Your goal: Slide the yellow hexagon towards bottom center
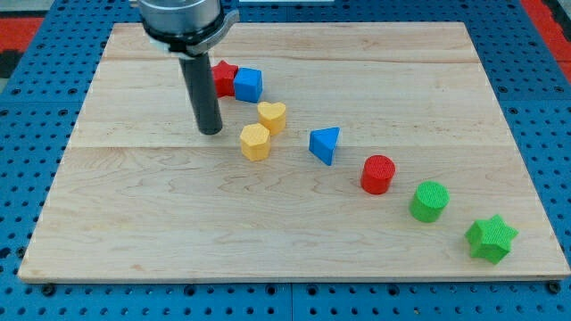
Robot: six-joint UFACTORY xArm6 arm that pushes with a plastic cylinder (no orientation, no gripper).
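Note:
The yellow hexagon (255, 142) lies on the wooden board (178, 223), left of the view's centre. My tip (211, 132) rests on the board just to the hexagon's left and slightly above it, a small gap apart. A yellow heart (273, 116) sits right above the hexagon, nearly touching it.
A red star (223, 77) and a blue cube (248, 85) sit at the view's upper left, behind the rod. A blue triangle (326, 144), red cylinder (378, 174), green cylinder (429, 201) and green star (491, 238) run diagonally toward the bottom right.

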